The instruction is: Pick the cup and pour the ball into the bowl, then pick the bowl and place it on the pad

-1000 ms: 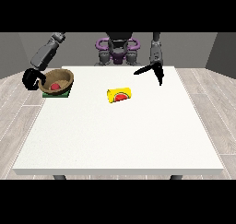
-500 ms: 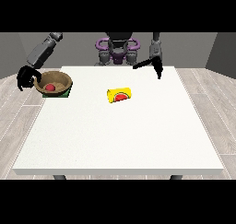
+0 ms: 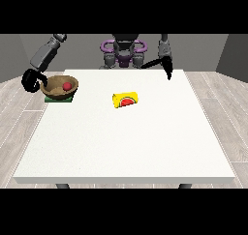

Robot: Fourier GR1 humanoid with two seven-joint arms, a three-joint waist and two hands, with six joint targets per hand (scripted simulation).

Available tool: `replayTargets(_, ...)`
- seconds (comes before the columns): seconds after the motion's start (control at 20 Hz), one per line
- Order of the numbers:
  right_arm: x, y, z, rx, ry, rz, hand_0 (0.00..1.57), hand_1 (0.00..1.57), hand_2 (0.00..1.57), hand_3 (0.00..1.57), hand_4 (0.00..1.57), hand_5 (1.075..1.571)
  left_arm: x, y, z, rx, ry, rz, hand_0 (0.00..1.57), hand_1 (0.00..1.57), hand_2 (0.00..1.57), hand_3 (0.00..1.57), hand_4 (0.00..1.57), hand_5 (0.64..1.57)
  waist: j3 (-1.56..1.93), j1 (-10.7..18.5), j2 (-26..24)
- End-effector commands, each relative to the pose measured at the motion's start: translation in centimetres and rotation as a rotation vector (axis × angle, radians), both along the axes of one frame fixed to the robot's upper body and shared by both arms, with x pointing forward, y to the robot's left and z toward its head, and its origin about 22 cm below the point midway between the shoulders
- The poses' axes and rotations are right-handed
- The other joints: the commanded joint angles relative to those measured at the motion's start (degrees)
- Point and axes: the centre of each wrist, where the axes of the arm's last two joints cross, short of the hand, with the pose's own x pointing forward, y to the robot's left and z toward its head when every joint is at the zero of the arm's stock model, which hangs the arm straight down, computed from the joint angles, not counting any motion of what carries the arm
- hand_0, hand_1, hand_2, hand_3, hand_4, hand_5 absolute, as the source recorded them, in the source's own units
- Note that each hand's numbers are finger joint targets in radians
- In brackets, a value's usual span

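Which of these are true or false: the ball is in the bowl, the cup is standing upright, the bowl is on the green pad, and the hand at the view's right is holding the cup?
1. The red ball is in the bowl. True.
2. The yellow cup stands upright. False: it lies on its side on the table.
3. The bowl sits on the green pad. True.
4. The hand at the view's right holds the cup. False: it hangs above the table's far edge, well apart from the cup.
5. The hand at the view's left is beside the bowl. True.
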Motion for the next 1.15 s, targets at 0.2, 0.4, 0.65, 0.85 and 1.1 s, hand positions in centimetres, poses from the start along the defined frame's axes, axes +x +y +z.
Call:
replayTargets(0.2,-2.8,-3.7,2.7,-0.128,0.075,-0.168,1.57,1.57,1.49,1.15,0.00,1.554,-1.3,0.4,0.6,0.005,-0.048,-0.009,0.00,0.00,0.00,0.00,0.00,1.565,0.05,0.72,2.58)
replayTargets(0.4,-1.8,-3.7,5.2,-0.195,0.054,-0.141,0.18,0.18,0.47,0.43,0.00,1.489,-1.1,0.8,3.3,-0.016,-0.092,0.006,0.00,0.00,0.00,0.00,0.00,1.565,0.04,-0.27,4.70)
replayTargets(0.65,-2.4,-4.5,6.4,-0.188,0.065,-0.144,0.00,0.00,0.37,0.21,0.00,1.481,-2.9,0.1,1.0,-0.007,-0.066,0.018,0.00,0.00,0.00,0.00,0.00,1.566,0.02,-1.10,2.19)
replayTargets(0.85,-1.9,-3.7,5.1,-0.191,0.076,-0.129,0.00,0.00,0.33,0.24,0.00,1.495,-3.2,-0.1,1.1,-0.033,-0.030,0.015,0.00,0.00,0.00,0.00,0.00,1.569,0.00,-1.74,0.31)
replayTargets(1.1,-3.1,-6.1,12.6,-0.156,0.018,-0.031,0.00,0.00,0.19,0.29,0.00,1.503,-1.9,0.2,-1.8,-0.050,0.051,0.047,0.00,0.00,0.00,0.00,0.00,1.569,-0.10,-4.17,-3.68)
